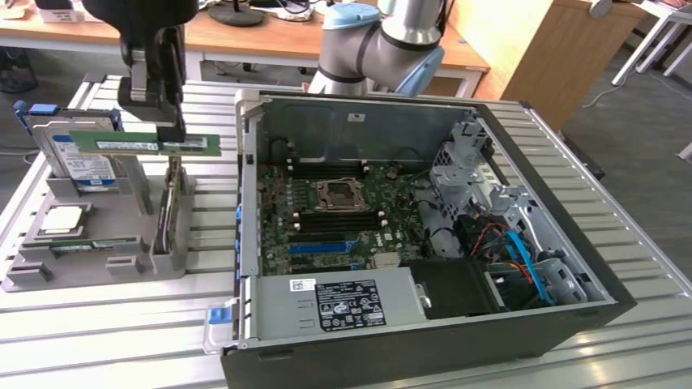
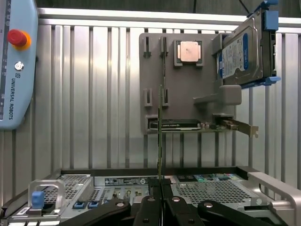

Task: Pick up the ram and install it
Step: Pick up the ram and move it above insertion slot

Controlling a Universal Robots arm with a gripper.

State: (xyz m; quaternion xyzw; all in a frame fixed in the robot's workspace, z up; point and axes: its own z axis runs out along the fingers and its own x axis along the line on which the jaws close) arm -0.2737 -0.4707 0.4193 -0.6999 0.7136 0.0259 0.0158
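**A:** Where do we stand, biggest thing first?

**B:** The open computer case [image 1: 562,267] lies on the slatted table [image 1: 108,340]. The grey parts tray [image 1: 65,275] sits just beside it, to the exterior view's left. Above that tray our gripper [image 1: 173,134] is clamped on the ram [image 1: 130,144]. The stick hangs level in the air, clear of the tray and apart from the case.

**A:** So we judge the pick-up done and the installing not begun?

**B:** Yes. Seating it would call for lining up the stick's long edge with a free memory slot [image 1: 324,219] on the board, then pressing straight down.

**A:** What can't we make out?

**B:** The slot latches and the stick's notch are too small for us to read. At the wrist we see the stick edge-on, a thin line rising from between the closed fingers [image 2: 149,207].
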